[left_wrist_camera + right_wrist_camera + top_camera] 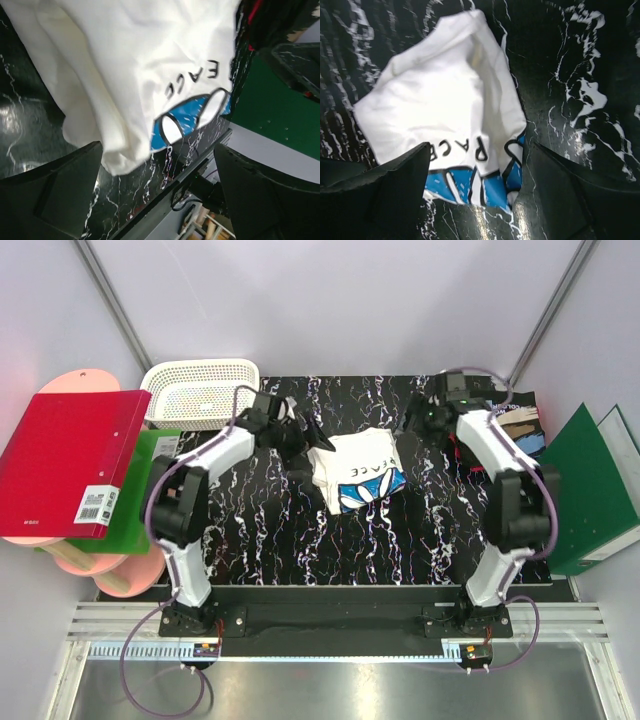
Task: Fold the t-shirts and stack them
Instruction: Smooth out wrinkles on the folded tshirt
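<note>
The white shirt [360,472] lies folded mid-way across the table [250,530], blue print up. The left gripper [308,452] and right gripper [418,420] both gape wide, holding nothing, 1 on each side of it. A dark pile [518,418], probably more shirts, sits half-hidden at the right rear.

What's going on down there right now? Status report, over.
Left gripper open, right gripper open, both empty. White t-shirt roughly folded, lying between them. Nothing blocking it.

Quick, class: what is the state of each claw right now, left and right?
Left claw: open, holding nothing.
Right claw: open, holding nothing.
</note>
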